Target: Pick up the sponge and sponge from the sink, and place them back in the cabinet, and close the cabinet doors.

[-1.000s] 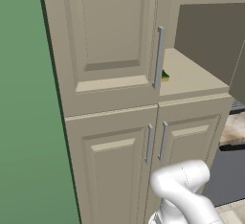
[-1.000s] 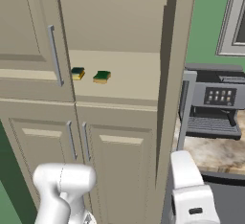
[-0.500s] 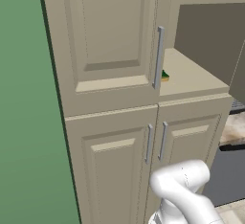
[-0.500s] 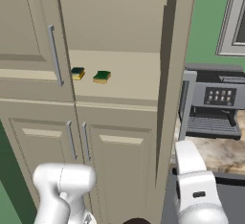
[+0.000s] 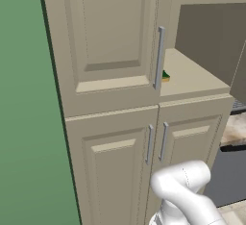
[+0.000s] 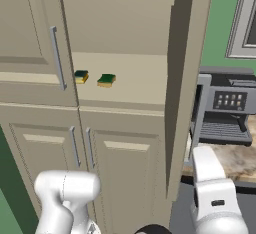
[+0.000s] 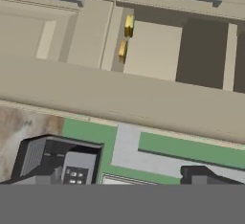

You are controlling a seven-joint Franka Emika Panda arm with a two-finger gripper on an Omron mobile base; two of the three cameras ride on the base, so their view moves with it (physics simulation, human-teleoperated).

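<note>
Both sponges (image 6: pixel 81 76) (image 6: pixel 106 80) sit on the cabinet shelf (image 6: pixel 145 85); only the right tall door remains open. Gripper spread wide, holding nothing.

one sponge (image 5: pixel 165 76) mostly hidden behind the closed left cabinet door (image 5: pixel 108 41) in the left base view, open right cabinet door (image 6: pixel 187 73) cut by the top edge, coffee machine (image 6: pixel 227 110) clipped at right
</note>
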